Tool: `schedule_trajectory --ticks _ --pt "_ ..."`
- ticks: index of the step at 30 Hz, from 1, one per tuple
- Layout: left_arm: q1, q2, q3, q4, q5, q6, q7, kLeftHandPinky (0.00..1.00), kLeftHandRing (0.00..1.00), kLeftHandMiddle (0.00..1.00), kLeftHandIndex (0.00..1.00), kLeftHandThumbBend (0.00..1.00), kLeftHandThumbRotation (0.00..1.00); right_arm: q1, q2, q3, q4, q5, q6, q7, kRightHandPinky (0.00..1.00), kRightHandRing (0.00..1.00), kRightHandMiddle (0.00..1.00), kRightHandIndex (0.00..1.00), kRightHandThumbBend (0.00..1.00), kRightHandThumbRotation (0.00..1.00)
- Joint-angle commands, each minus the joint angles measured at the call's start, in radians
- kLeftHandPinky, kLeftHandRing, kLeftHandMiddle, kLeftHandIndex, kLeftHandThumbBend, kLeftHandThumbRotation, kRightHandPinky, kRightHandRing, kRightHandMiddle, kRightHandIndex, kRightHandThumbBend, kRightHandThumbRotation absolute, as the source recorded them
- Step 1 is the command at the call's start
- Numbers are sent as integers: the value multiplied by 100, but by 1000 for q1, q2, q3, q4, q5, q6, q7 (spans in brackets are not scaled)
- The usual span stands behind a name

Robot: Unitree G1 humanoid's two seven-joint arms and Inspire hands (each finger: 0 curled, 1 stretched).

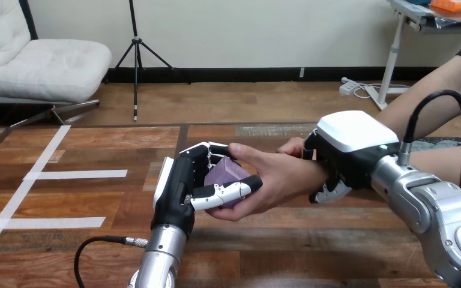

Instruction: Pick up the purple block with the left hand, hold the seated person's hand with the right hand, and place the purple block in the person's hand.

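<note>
Nearest: left arm (159, 252) comes up from the bottom edge and right arm (432, 210) from the lower right, both over the table (96, 240). Left hand (180, 186) is closed on the block (223, 171), with its fingers curled over the top and its thumb (225, 193) across the near face, so the block is off the table at mid-view. The person's hand (282, 177) is open around the same block, palm against its far side, thumb over the top and fingers under it, so both hands are on it. Right hand (345, 153) sits over the person's wrist (318, 174). The thumb shows below the wrist and the fingers on the far side, so I read it as wrapped round the wrist, not the palm. Farther back on the left are white tape (78, 174) strips. Handling, my judgement: the block is small, rigid and probably light, with flat faces and matte sides, so slip risk is low and it's not fragile. The opposed-face pinch is the right hold, and it needs little force. Transfer looks nearly done. What's left is letting go once the palm carries the weight. Risks: the thumb snags the person's fingers on release, or the block tips off the palm if the wrist isn't kept steady.
</note>
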Motion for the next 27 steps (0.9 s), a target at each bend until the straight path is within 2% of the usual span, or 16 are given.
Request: schedule_trajectory --ticks 1,27 --pt "-89 -17 -5 1 -16 -13 -14 33 39 48 50 87 11 -91 -1 -17 18 -13 9 -14 40 47 52 53 63 0" --pt "-90 -45 -22 -10 -15 -9 -26 33 40 48 50 88 12 -109 7 -10 37 -13 -4 -21 42 48 54 53 65 0"
